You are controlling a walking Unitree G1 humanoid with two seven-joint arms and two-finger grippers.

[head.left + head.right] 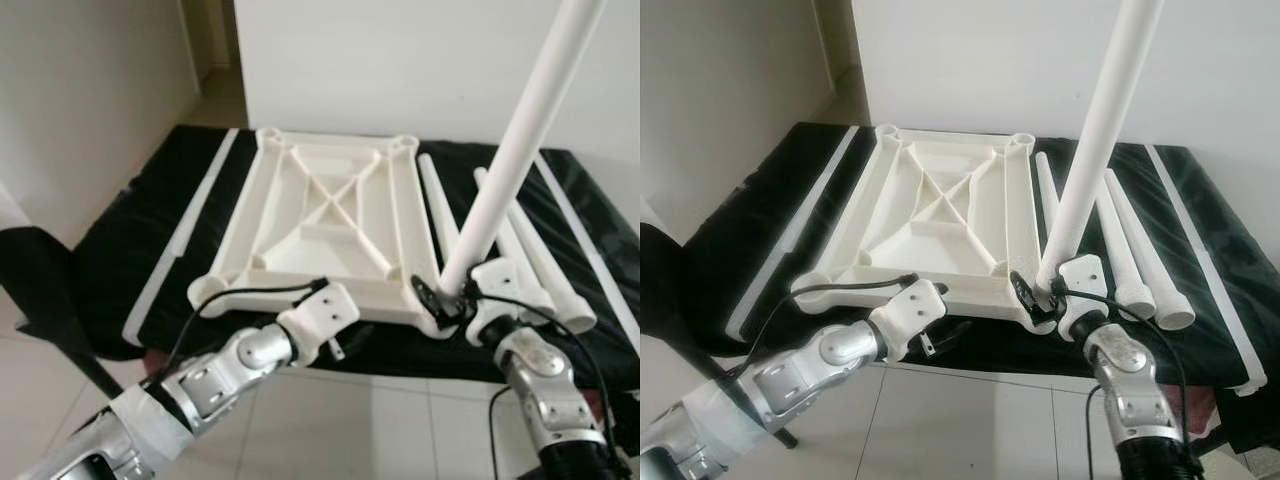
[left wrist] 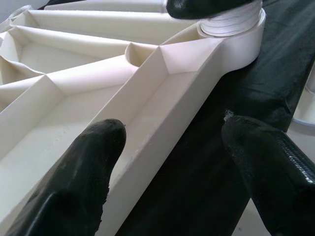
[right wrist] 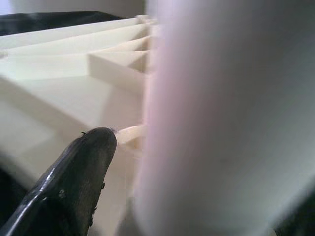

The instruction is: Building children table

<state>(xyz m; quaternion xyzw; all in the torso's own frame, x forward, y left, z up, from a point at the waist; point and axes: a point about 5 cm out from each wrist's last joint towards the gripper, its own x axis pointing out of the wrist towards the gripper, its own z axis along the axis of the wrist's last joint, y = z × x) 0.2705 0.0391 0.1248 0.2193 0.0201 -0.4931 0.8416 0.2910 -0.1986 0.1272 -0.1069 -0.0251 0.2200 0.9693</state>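
Black-covered table (image 1: pixel 120 250): upturned white plastic ribbed tabletop (image 1: pixel 330 215); right pincer (image 1: pixel 440 297) clamped on long white table leg (image 1: pixel 510 150), rising near-upright from near-right corner; left pincer (image 2: pixel 172 162) apart, straddling near rim.

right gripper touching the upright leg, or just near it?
Touching. In the left eye view the right gripper clamps the base of the upright leg at the tabletop corner socket.

White walls (image 1: pixel 90 90), pale tiled floor (image 1: pixel 330 430) (glossy), black mat (image 1: pixel 130 240).
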